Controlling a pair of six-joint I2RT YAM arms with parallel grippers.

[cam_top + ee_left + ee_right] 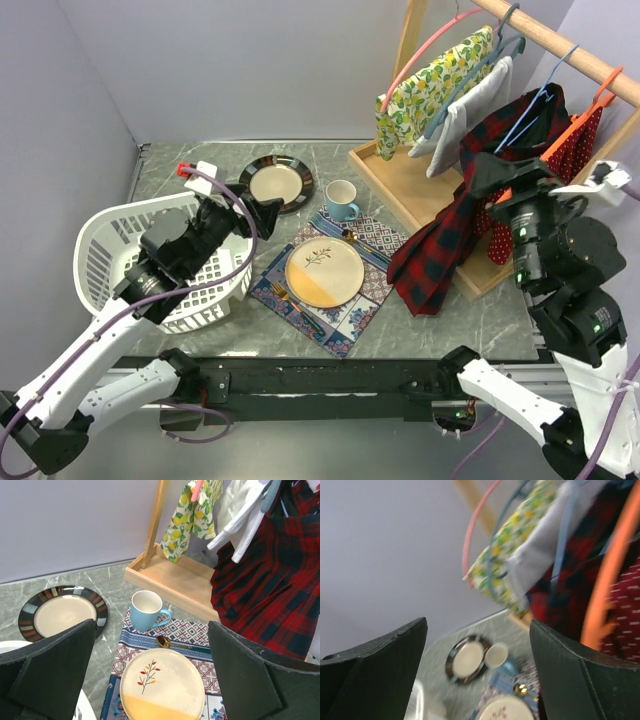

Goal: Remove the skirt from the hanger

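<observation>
Skirt [445, 240] first: I take it to be the red and black checked one, because it spreads wide at the bottom. There is also a red dotted cloth [585, 150] on an orange hanger [575, 120] right beside it, so I cannot be fully sure which one is meant.

The checked skirt hangs on a thin blue hanger [535, 105] from the wooden rod [560, 45] at the far right. It is long. It runs down from the rod and slants toward the near left, and its bottom end lies over the edge of the wooden base [400, 180] and onto the table [160, 170].

The right claw [505, 180] is wide open and holds nothing. It is up high, just beside the skirt's top part, with the orange hanger close on its right side. The skirt lies to the left of it and a bit farther back.

The left claw [243, 212] is wide open too, with nothing in it. It hangs over the white basket [100, 250] on the left, well apart from the skirt.

So the right arm is the nearer one — I think it should grab the cloth near the top and pull it off the hanger.
</observation>
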